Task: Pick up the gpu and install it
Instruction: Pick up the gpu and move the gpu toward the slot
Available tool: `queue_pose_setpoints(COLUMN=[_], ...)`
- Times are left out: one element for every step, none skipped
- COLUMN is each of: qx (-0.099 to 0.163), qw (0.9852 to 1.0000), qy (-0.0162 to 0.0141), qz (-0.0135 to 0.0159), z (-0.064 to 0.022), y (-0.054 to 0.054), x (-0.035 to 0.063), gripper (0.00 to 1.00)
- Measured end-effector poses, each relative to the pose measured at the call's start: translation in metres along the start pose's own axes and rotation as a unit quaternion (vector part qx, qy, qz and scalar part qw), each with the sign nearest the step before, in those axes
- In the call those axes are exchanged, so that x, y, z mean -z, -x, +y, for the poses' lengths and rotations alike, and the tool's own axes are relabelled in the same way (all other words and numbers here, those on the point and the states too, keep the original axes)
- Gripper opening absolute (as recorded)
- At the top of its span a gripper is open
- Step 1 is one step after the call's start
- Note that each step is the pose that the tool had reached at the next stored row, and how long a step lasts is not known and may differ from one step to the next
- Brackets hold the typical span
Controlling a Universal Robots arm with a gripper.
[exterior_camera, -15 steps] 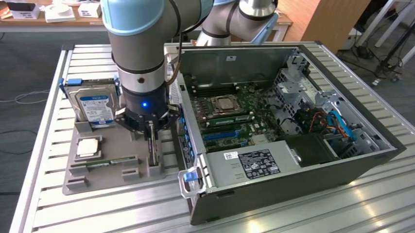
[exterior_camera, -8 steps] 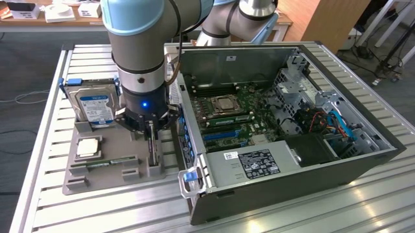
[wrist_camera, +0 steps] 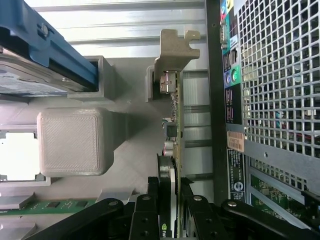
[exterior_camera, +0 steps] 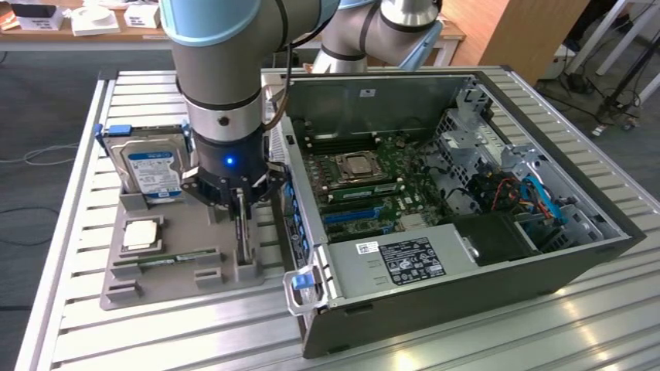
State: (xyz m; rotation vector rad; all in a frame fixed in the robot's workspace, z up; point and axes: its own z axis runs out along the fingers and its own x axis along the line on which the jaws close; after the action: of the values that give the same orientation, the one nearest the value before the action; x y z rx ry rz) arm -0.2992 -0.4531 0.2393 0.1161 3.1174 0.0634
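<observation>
Your gripper was closed on the gpu, one black finger pressed to each face of the card near its round fan. The card stood on its long edge in a slot of the grey tray, its metal end bracket pointing away from the wrist camera. A small green mark sat on the card between the fingers, but you could not have read it.

The tray also held:
- a hard drive, upright in a blue caddy, with a blue and white label whose print was too small to read;
- a processor chip, flat in a square pocket;
- a green RAM stick, lying in a narrow groove.

Just beside the tray, on the exterior view's right, the computer case lay open on the slatted table. It held:
- the motherboard, with a bare processor socket and a blue card slot;
- a silver power supply, bearing a black label of white print and a small white sticker, neither legible;
- blue cables by the drive bays.

Along the case's rear panel, close to the card, ran a dark label strip and a tan sticker, both unreadable.
</observation>
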Motion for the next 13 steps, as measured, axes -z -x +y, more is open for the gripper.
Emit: queue_pose_setpoints(qx=[0.000,0.000,0.000,0.000,0.000,0.000,0.000,0.000,0.028,0.028,0.028,0.028,0.028], qw=[1.0000,1.0000,1.0000,1.0000,1.0000,1.0000,1.0000,1.0000,0.9996,0.9996,0.9996,0.9996,0.9996], qy=[0.0000,0.0000,0.0001,0.0001,0.0001,0.0001,-0.0001,0.0000,0.0006,0.0006,0.0006,0.0006,0.0006], qz=[0.0000,0.0000,-0.0001,-0.0001,-0.0001,0.0000,0.0000,0.0000,0.0012,0.0012,0.0012,0.0012,0.0012], z=[0.0000,0.0001,0.0001,0.0001,0.0001,0.0000,0.0000,0.0000,0.0000,0.0000,0.0000,0.0000,0.0000], y=[0.0000,0.0001,0.0000,0.0000,0.0000,0.0000,-0.0004,-0.0005,-0.0005,-0.0005,-0.0005,-0.0005,-0.0005], x=[0.0006,0.0009,0.0009,0.0009,0.0009,0.0009,0.0011,0.0010,0.0010,0.0010,0.0010,0.0010,0.0010], gripper=[0.27,0.27,0.27,0.27,0.27,0.27,0.27,0.27,0.27,0.27,0.27,0.27,0.27])
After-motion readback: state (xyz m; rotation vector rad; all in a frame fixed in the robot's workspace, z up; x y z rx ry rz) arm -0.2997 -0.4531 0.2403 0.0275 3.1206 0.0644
